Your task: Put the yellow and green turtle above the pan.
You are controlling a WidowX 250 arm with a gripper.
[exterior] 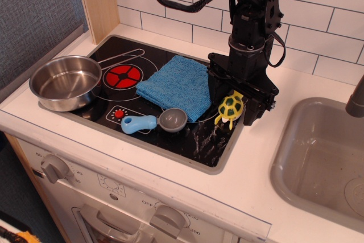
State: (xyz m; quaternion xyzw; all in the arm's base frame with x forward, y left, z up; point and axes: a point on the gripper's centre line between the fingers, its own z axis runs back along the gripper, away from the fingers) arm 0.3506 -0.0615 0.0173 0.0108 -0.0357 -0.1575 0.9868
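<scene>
1. Only the one view here, observation.image: the black end effector (234, 104) is down low at the right end of the glossy black cooktop (170, 135), its two blocky fingers (252, 108) spread wide, one on each side of the yellow and green turtle (230, 108).
2. The turtle, with its domed, dark-patterned shell and yellow flippers, sits on the cooktop between those fingers; whether they touch it, I cannot tell.
3. Far left, well apart from the turtle: the pan (66, 82), round, shiny steel, shallow, with a thin wire handle running back.
4. In between lies a nubby blue cloth (175, 86), folded roughly square.
5. Just in front of the cloth is a grey scoop (153, 121) with a smooth blue handle.
6. The white counter (273, 157) surrounds the cooktop, with a grey sink (296, 140) to the right.
</scene>
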